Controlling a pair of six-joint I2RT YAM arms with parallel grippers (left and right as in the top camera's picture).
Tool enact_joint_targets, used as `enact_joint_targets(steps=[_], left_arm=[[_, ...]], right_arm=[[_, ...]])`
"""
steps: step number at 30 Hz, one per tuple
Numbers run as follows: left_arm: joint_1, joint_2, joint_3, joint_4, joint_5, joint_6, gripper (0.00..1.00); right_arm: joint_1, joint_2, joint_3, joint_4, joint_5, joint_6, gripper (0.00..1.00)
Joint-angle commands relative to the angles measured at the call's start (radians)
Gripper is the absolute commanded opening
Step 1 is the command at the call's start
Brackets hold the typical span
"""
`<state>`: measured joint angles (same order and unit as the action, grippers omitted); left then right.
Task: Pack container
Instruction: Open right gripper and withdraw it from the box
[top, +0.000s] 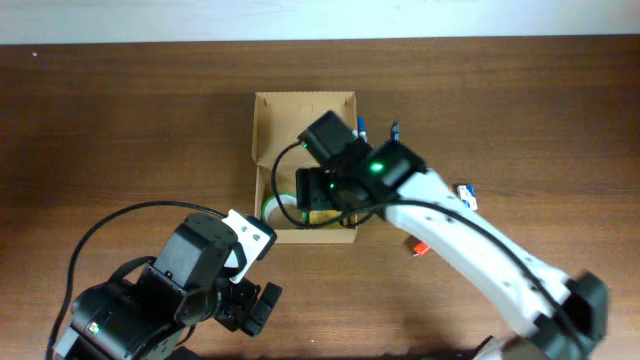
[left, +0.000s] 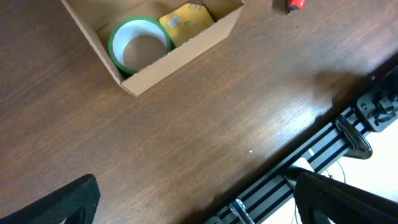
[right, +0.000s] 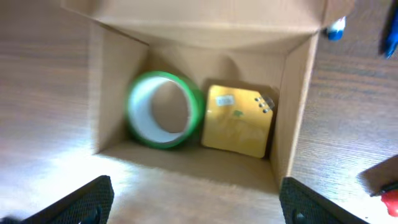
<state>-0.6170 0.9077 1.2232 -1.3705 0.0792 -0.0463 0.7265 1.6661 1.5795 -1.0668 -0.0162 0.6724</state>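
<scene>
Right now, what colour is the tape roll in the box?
The tape roll is green, white inside; clearest in the right wrist view.

Tan container (right: 297, 106), green tape roll (right: 198, 107) (white inside), yellow packet (right: 239, 121).

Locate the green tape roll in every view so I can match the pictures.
Overhead: green tape roll near centre, in the lower-left corner of the cardboard box.
Left wrist: roll at upper left, inside the box.
Right wrist: roll left of centre, inside the box.
Shared landmark: the box; both wrist views also show a yellow packet beside the roll.
</scene>
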Motion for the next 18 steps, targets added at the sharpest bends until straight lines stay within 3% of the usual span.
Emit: enact_joint_targets(steps=[1, 8, 18], left_arm=[[-0.002, -0.004, 0.016, 0.000, 0.011, -0.006, 1.00], [-0.002, -0.004, 0.016, 0.000, 0.011, -0.006, 1.00], [-0.002, -0.004, 0.016, 0.000, 0.011, -0.006, 0.99]], right_arm=[[-0.012, -0.081, 0.033, -0.029, 0.014, -0.006, 0.87], [-0.116, -0.149, 0.033, -0.178, 0.029, 0.020, 0.91], [-0.177, -0.162, 0.033, -0.253, 0.032, 0.012, 0.92]])
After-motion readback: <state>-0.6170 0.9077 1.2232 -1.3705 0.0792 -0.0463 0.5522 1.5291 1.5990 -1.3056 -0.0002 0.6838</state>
